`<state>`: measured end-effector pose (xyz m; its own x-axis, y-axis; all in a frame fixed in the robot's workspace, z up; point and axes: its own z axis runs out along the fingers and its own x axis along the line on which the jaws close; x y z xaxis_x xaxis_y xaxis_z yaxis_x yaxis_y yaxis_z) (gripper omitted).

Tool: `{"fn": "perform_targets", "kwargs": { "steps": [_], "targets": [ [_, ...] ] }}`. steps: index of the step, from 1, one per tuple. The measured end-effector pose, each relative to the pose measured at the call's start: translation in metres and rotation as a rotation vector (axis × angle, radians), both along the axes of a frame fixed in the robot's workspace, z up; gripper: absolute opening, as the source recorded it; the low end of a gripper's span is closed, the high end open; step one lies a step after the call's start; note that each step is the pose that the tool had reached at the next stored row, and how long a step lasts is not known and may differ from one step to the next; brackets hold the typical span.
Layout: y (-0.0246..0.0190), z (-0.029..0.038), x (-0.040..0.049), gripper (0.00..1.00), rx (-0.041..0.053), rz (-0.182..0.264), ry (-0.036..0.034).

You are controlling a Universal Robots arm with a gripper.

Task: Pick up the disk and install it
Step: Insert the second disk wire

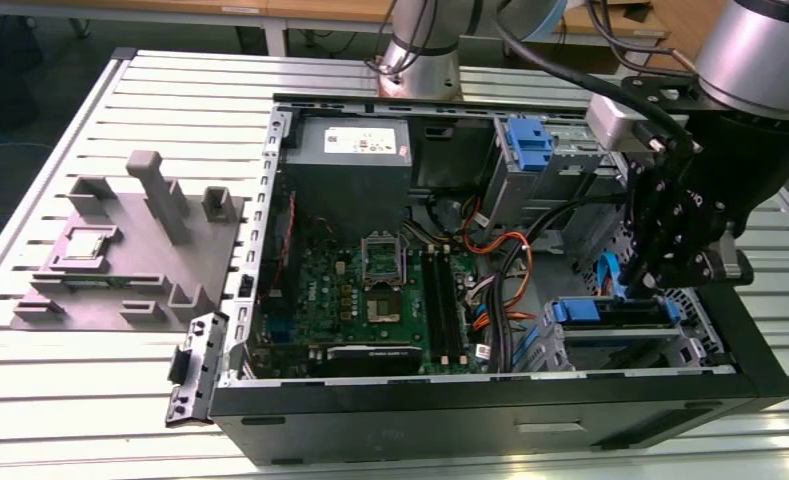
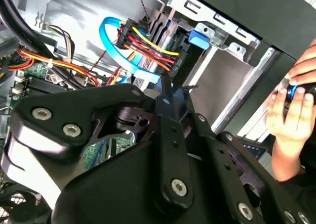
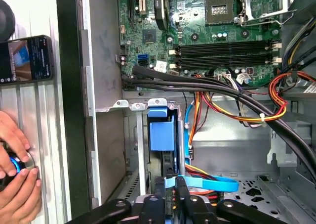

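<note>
A robot arm's black gripper point(image 1: 672, 262) hangs low inside an open computer case point(image 1: 501, 405), over the drive bay at the exterior view's right, hemmed in by the case's right wall and a tangle of red, orange and yellow cables point(image 1: 501, 270). The disk point(image 3: 163, 135), seen edge-on in its bright blue carrier, stands upright in a metal bay slot just beyond the gripper's fingertips in the first wrist view; whether the fingers are closed on it or merely beside it cannot be told, as the linkage hides the tips. A blue flat cable point(image 3: 207, 183) curls across the bay right at the fingers. The green motherboard point(image 1: 367, 290) fills the case floor to the exterior view's left, with the grey power-supply box point(image 1: 351, 150) at the far side. Outside the case wall, a person's hands point(image 3: 15, 169) grip a round knob on the slatted table point(image 1: 87, 400).
</note>
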<state>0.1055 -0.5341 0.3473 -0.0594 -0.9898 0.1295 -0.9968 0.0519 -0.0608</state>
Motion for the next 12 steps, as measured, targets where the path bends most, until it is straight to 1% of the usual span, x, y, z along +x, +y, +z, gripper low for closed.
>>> {"fn": "perform_targets", "kwargs": {
  "steps": [1,3,12],
  "targets": [
    [0.0000,0.0000,0.0000,0.22,0.0000,0.000,0.0001],
    [0.0000,0.0000,0.0000,0.10,0.0000,0.000,0.0001],
    [0.0000,0.0001,0.0000,0.10,-0.0001,0.000,0.0004]
  ]
}}
